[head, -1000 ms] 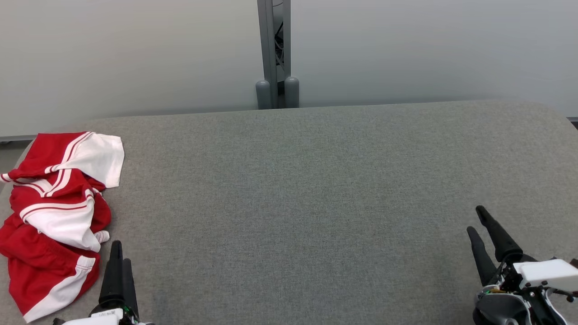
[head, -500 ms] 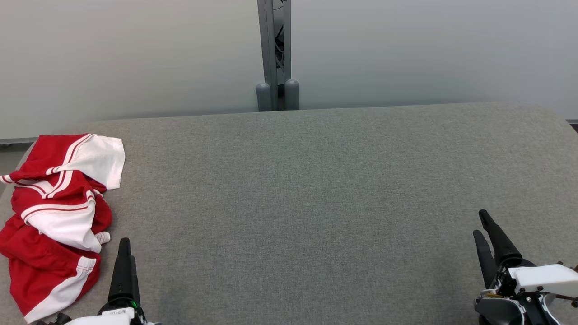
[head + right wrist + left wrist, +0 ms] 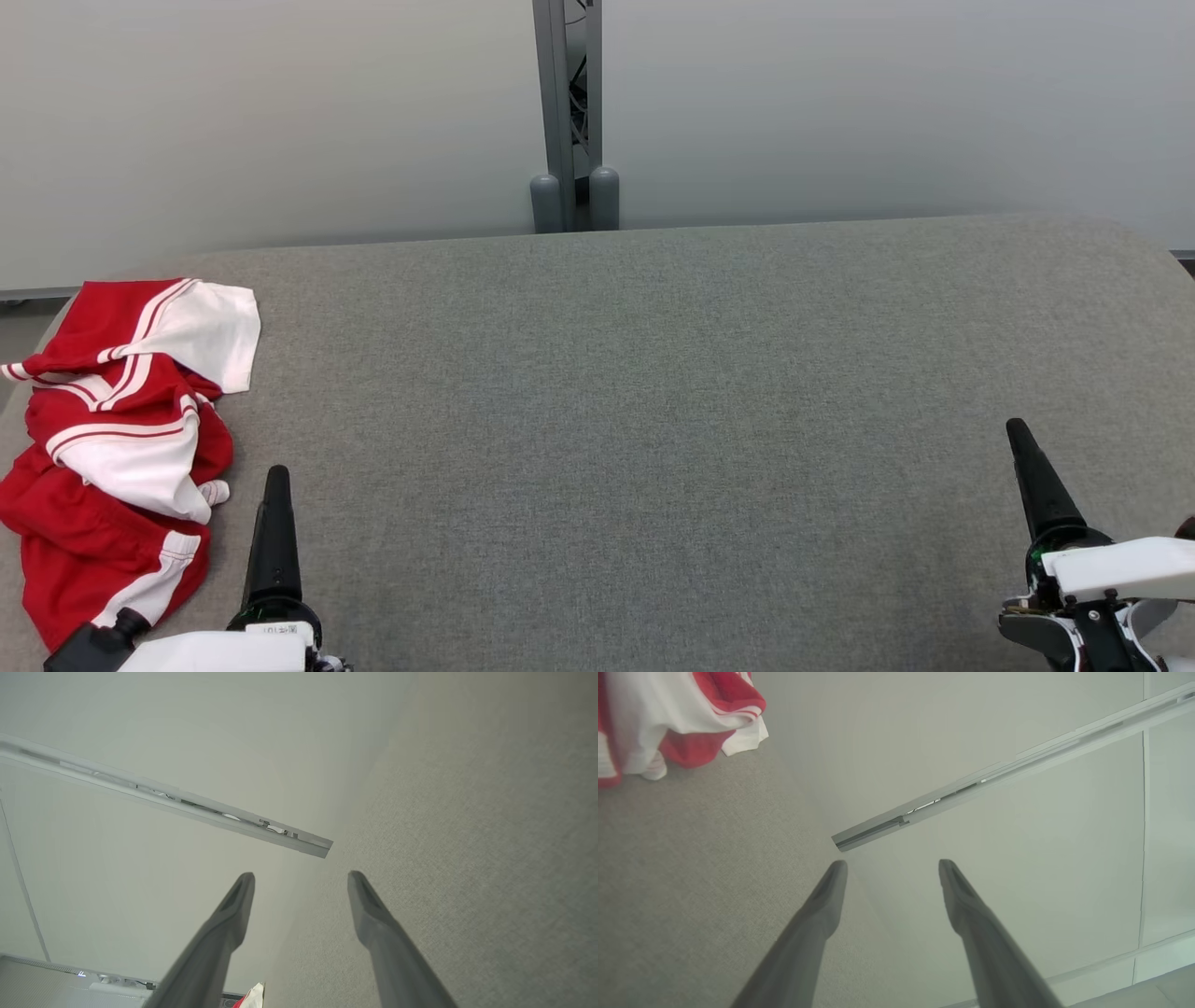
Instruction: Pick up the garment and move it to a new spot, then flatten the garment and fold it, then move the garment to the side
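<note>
The garment [image 3: 121, 448] is a crumpled red and white piece lying at the left end of the grey table [image 3: 653, 373], partly over its edge. My left gripper [image 3: 277, 478] stands at the lower left, just right of the garment and not touching it. The left wrist view shows the left gripper [image 3: 892, 868] open and empty, with the garment [image 3: 668, 718] at the top left. At the lower right my right gripper [image 3: 1018, 431] is far from the cloth. In its own wrist view the right gripper [image 3: 300, 879] is open and empty.
A grey metal post [image 3: 567, 112] stands behind the middle of the table's far edge, between pale wall panels [image 3: 887, 103]. The table's left corner is rounded, and the garment hangs near it.
The left gripper has opened, shifted right and drawn back a little from the garment. Both grippers have rolled so their fingers line up edge-on. The camera has tilted slightly. The garment lies unchanged.
</note>
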You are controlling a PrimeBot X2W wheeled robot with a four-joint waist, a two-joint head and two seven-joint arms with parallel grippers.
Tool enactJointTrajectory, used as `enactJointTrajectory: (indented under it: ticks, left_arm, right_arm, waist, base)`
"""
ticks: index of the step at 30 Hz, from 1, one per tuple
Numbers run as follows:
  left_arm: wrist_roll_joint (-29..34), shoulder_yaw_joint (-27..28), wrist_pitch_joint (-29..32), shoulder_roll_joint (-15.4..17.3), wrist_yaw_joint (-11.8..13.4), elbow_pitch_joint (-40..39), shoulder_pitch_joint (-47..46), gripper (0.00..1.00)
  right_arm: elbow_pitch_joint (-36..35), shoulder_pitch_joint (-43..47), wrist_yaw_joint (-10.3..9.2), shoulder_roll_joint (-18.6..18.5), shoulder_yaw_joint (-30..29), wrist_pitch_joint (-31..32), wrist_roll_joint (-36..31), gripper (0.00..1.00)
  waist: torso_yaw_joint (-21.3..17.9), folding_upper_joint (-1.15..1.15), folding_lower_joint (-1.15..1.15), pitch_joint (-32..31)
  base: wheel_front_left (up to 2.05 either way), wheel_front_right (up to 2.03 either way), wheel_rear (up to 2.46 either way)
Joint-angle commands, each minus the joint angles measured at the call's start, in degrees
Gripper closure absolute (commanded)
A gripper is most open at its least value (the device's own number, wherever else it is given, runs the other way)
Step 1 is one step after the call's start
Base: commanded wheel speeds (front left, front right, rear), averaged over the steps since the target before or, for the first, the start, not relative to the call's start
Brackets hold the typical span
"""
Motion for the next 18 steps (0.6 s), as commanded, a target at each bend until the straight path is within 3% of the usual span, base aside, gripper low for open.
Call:
enactJointTrajectory:
  ticks: [1,11,18]
  left_arm:
    - [3.3,0.0,-0.5,0.5,0.4,-1.3,-1.4,0.0]
    - [18.8,-0.7,-1.4,0.6,0.9,-2.2,-1.7,0.0]
    - [26.9,-1.0,-2.0,1.0,1.5,-1.6,-1.8,0.0]
  right_arm:
    - [-2.1,-0.5,0.08,-0.6,0.0,-1.1,-3.6,0.0]
    - [-6.1,1.0,0.08,-0.8,1.8,-4.2,-18.5,0.0]
    - [-7.3,1.8,0.09,-0.9,3.1,-5.9,-25.4,0.0]
  waist:
    - [0.0,0.0,0.0,0.0]
    - [0.2,0.0,0.0,-0.3]
    - [0.2,0.0,0.0,-0.4]
  base:
    - [0.0,0.0,0.0]
    - [0.0,0.0,0.0]
    - [0.0,0.0,0.0]
